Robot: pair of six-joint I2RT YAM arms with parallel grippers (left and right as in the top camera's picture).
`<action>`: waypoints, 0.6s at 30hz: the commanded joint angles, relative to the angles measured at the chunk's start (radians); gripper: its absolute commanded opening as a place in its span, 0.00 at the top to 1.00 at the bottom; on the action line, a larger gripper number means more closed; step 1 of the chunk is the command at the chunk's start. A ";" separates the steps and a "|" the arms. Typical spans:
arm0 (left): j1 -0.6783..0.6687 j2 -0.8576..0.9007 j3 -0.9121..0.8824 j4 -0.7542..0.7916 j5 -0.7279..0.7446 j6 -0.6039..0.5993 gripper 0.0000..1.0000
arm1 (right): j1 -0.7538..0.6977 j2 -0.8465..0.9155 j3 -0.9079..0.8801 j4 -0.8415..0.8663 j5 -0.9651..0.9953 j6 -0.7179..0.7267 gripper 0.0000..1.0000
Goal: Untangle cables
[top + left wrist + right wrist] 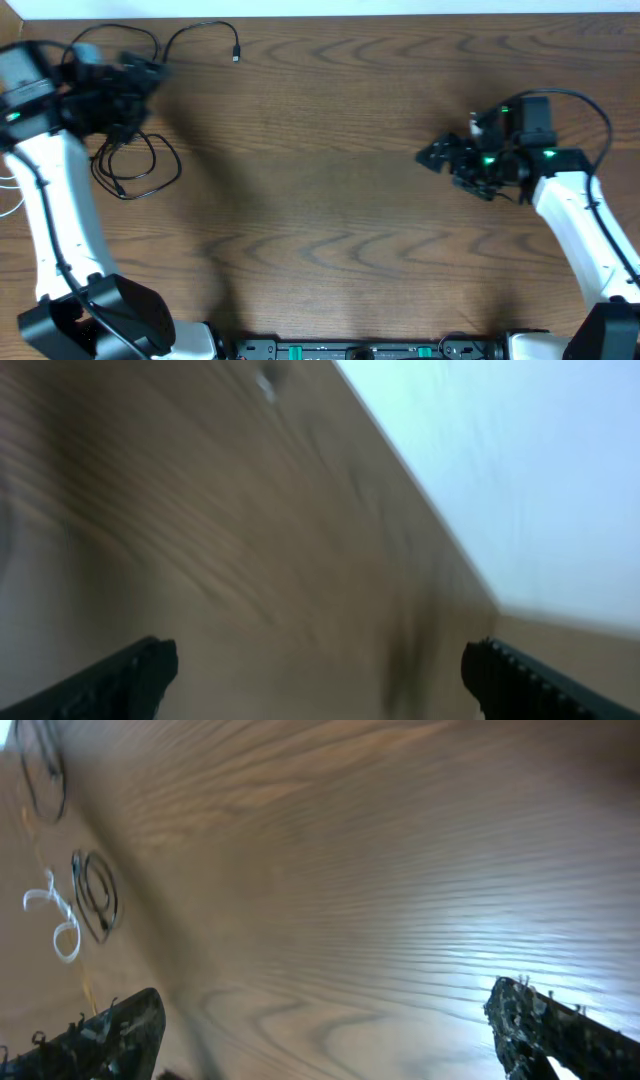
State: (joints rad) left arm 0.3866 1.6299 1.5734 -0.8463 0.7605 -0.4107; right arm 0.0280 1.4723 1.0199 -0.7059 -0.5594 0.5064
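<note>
One black cable [135,165] lies in loose loops at the far left of the table. A second black cable [200,32] runs along the far edge and ends in a small plug [236,55]. A bit of the white cable [8,195] shows at the left edge. My left gripper [148,72] is blurred and hovers above the black loops; its wrist view shows it open and empty [320,660]. My right gripper [432,156] is open and empty over bare wood [325,1010]. The right wrist view shows a black coil [95,895], the white cable [55,915] and another black loop [45,770] far off.
The wooden table [320,200] ends at a white wall along its far edge [400,8]. Thick black arm wires hang by the right arm [590,110] and the left arm [40,190]. The arm bases stand at the near edge [350,350].
</note>
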 commanded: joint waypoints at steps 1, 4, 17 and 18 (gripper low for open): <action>-0.127 0.005 0.000 -0.054 0.043 0.174 0.04 | -0.061 -0.016 0.008 -0.037 0.006 -0.074 0.01; -0.262 0.005 -0.005 -0.116 -0.090 0.190 0.04 | -0.095 -0.016 0.008 -0.072 0.057 -0.089 0.01; -0.712 -0.052 -0.005 -0.195 -0.425 0.188 0.04 | -0.127 -0.082 0.008 -0.177 0.180 -0.198 0.01; -0.724 -0.076 -0.005 -0.195 -0.447 0.184 0.04 | -0.127 -0.110 0.008 -0.189 0.180 -0.203 0.01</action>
State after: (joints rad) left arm -0.3122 1.6218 1.5715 -1.0374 0.4179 -0.2375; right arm -0.0925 1.4403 1.0199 -0.8795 -0.3931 0.3603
